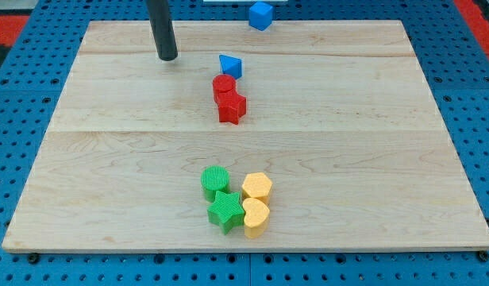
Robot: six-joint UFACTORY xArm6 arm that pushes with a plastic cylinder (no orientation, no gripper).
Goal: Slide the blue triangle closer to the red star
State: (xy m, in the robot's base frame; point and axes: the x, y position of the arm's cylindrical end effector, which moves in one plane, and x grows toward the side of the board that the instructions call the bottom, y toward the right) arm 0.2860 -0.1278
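Note:
The blue triangle point(230, 65) lies on the wooden board point(109, 159) near the view's top centre. It touches a red round block point(223, 86) just below it. The red star point(232, 106) lies directly below the red round block and touches it. My tip point(167, 57) rests on the board to the left of the blue triangle, about a rod's length of several block widths away and slightly above it in the view. It touches no block.
A blue cube-like block point(260, 15) sits at the board's top edge. Near the bottom centre is a cluster: a green round block point(215, 181), a green star point(225, 210), a yellow hexagon point(257, 186) and a yellow heart point(256, 216).

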